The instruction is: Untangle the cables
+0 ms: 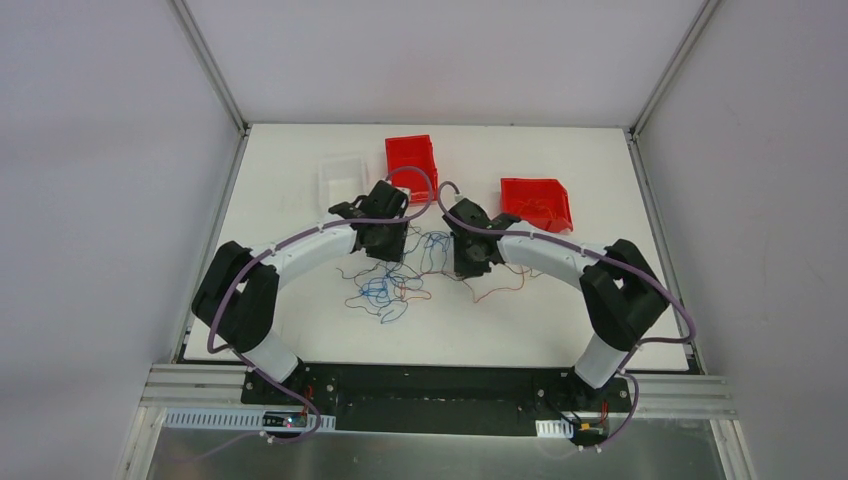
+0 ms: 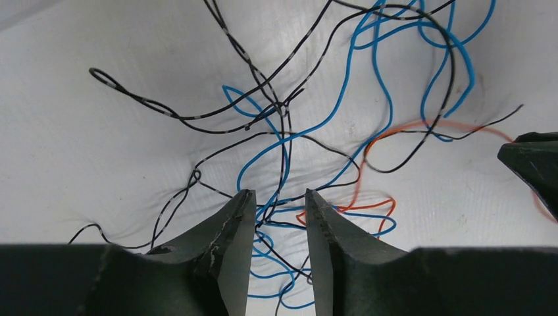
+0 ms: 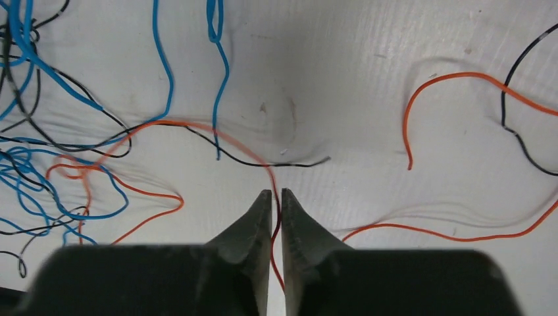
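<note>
Cables (image 1: pixel 395 285): a loose multicoloured snarl flat on the white counter (image 1: pixel 560 320), between your two claws and a bit nearer the arm bases.

The left claw (image 2: pixel 278 193) is right over the densest part. It stands narrow but not closed, with a clear gap between its fingers. Blue strands (image 2: pixel 342 99) and black strands (image 2: pixel 197 118) run through that gap, and nothing is pinched. The knot spreads ahead of this claw and to its right.

The right claw (image 3: pixel 276 192) is almost closed, pinching the orange cable (image 3: pixel 217 128) in the slit between its tips. From there the cable runs straight ahead of the claw, then arcs left into the blue-black mass. More orange lies loose to the claw's right, clear of the knot.

What the next move turns on: the snarl is wholly left of the right claw and open counter is to its right. My call is to draw the orange cable right, along its own line and away from the tangle. The left arm is nearer the knot, so it is the one to pin it.

Materials:
- Strands are hair-thin, plastic-coated, springy and curly.
- The black ones carry pale flecks.
- The counter is matte with a faint ribbed grain.

Risk, as a judgement: a wire this thin could slip from the pinch or drag the whole knot along.
</note>
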Controlling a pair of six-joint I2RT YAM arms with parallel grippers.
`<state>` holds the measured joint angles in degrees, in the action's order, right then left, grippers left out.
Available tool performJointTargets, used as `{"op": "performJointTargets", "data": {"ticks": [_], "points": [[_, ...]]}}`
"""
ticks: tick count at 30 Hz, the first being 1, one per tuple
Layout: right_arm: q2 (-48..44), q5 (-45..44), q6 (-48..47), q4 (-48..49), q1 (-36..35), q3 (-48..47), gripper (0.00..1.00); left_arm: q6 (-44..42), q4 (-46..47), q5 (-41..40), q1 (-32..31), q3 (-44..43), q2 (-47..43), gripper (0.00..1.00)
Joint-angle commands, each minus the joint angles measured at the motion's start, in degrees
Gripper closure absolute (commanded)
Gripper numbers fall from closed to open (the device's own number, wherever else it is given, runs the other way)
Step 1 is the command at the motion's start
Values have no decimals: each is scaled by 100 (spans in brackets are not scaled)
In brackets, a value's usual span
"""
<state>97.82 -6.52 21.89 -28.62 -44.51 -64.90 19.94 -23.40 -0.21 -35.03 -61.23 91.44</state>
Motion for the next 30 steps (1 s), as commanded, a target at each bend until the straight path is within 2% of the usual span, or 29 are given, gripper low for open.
{"op": "performJointTargets", "data": {"ticks": [1, 5, 8, 16, 21, 25, 27, 30], "points": [[-368, -363, 99, -108, -22, 30, 100, -44, -84, 321, 5, -337, 49, 59], [-1028, -695, 103, -365, 37, 31, 100, 29, -96, 382, 2, -423, -49, 43], [-1659, -780, 31, -547, 74, -33, 100, 45, -104, 508, -22, -521, -69, 34], [-3027, -681, -203, -910, 92, -599, 100, 62, -108, 725, -366, -1098, 499, 28], [-3330, -550, -293, -985, 85, -1034, 100, 113, -132, 1063, -557, -1627, 1148, 28], [-3420, -679, -387, -1115, 87, -1430, 100, 170, -186, 1116, -635, -1723, 1514, 33], [-3446, -819, -461, -1172, 85, -1647, 100, 209, -184, 1137, -636, -1654, 1612, 38], [-3456, -1073, -604, -1254, 99, -2048, 100, 223, -183, 1248, -634, -1489, 1748, 52]]}}
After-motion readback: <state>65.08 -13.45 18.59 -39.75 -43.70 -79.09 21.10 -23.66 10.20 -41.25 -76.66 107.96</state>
